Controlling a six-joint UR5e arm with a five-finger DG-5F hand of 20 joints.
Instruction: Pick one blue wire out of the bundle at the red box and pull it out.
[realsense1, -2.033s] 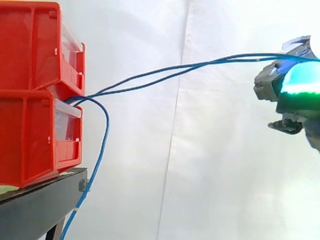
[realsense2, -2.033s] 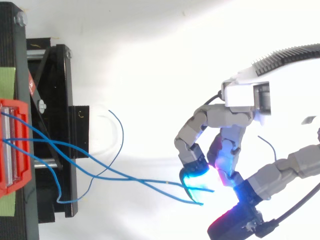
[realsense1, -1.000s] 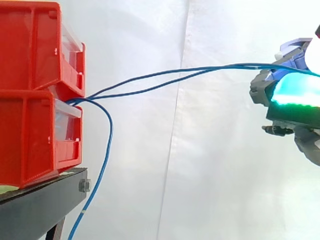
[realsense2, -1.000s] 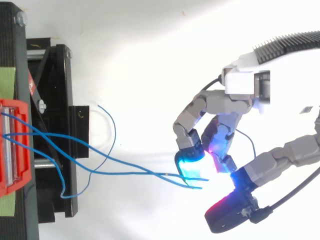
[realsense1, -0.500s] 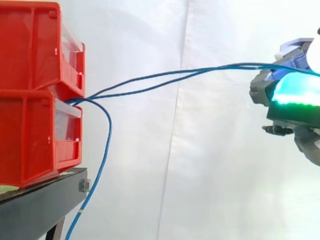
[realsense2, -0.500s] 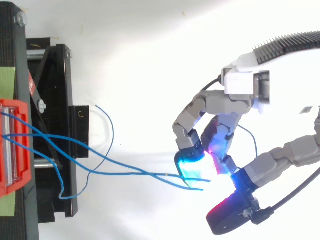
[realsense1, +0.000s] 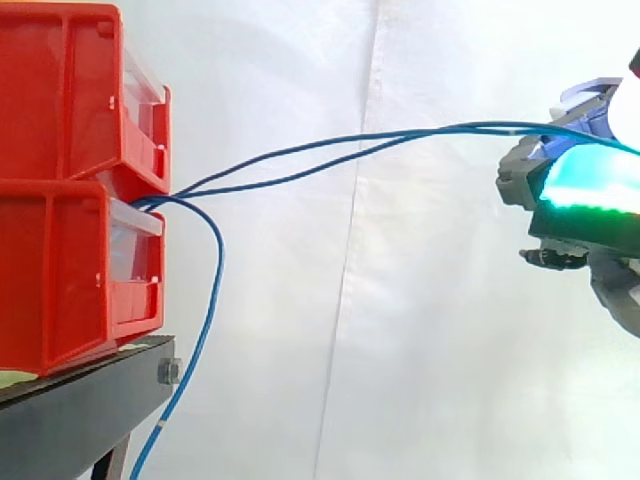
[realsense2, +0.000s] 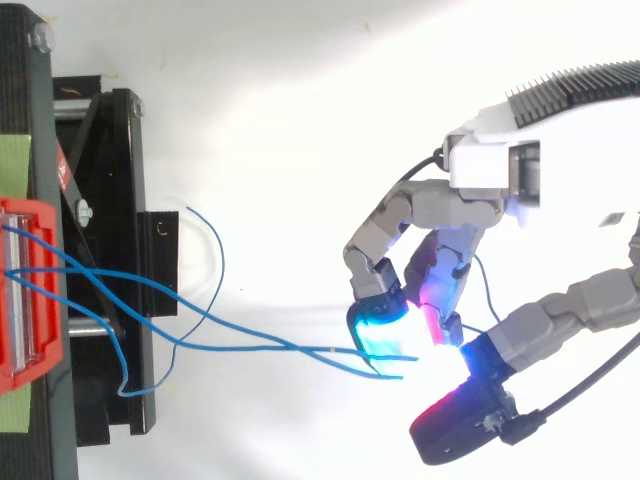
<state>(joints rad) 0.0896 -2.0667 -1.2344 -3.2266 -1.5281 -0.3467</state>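
- The hand (realsense2: 445, 212) has its fingers curled in. The cyan fingertip (realsense2: 378, 330) looks clamped on two blue wires (realsense1: 450, 128), well back from their free ends, so not just one.
- Those wires arc from the gap between the stacked red bins (realsense1: 60, 260) across to the hand. A third blue wire (realsense1: 219, 262) droops down beside the bins.
- They look thin, light and floppy, and the insulation is probably slick. I'd pinch firmly on a single strand, a bit back from the tip.

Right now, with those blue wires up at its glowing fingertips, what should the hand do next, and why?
Probably draw the hand straight away from the red boxes. Its curled fingers seem to pinch two blue wires, which arch loosely and run in between the boxes, so neither is out yet.
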